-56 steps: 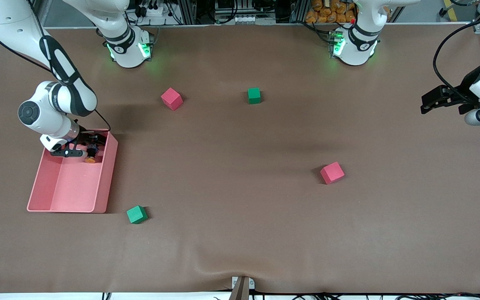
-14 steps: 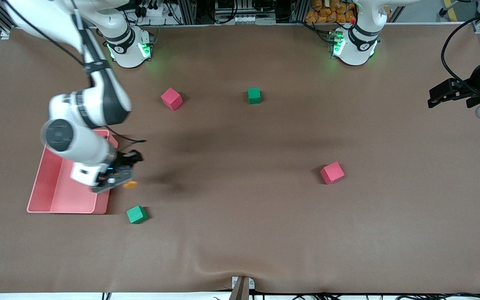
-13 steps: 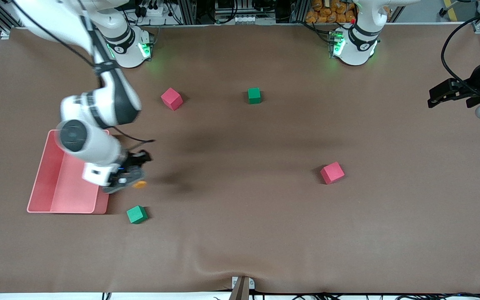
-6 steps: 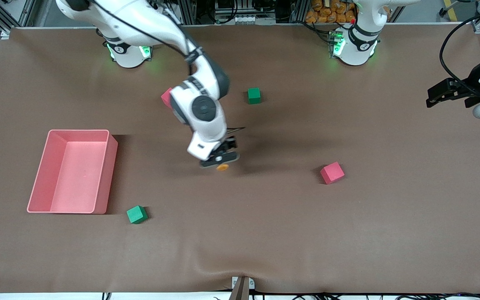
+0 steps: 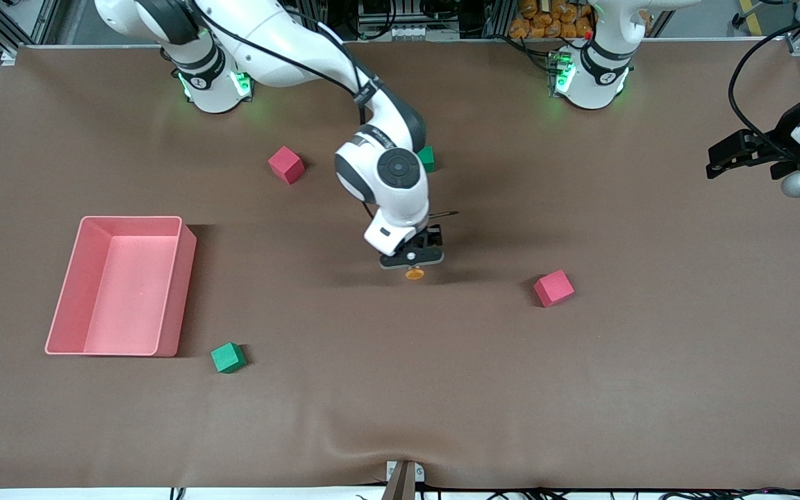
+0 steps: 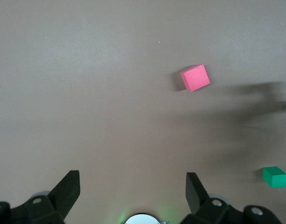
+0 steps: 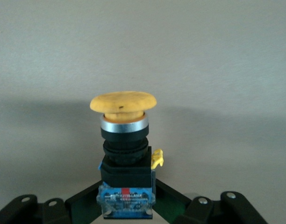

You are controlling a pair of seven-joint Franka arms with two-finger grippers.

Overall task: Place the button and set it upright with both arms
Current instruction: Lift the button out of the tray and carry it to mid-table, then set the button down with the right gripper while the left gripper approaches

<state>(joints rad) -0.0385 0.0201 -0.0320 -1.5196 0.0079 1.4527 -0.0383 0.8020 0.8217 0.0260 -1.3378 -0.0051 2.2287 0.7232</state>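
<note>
The button [image 5: 414, 273] has an orange cap and a black body with a blue base. My right gripper [image 5: 412, 261] is shut on it and holds it over the middle of the table, cap down. In the right wrist view the button [image 7: 125, 140] stands out from the right gripper [image 7: 126, 201], which clamps its blue base. My left gripper [image 5: 714, 165] waits open and empty in the air at the left arm's end of the table. In the left wrist view the left gripper [image 6: 131, 196] has its fingers wide apart with nothing between them.
A pink tray [image 5: 179, 292] lies empty at the right arm's end. Red cubes [image 5: 286, 164] [image 5: 553, 287] and green cubes [image 5: 228, 357] [image 5: 428, 157] lie scattered; the right arm partly covers one green cube. The left wrist view shows a red cube [image 6: 195, 77] and a green cube [image 6: 274, 177].
My right gripper lifted the button out of the pink tray and carried it to the middle of the table. The left arm has hardly moved.
</note>
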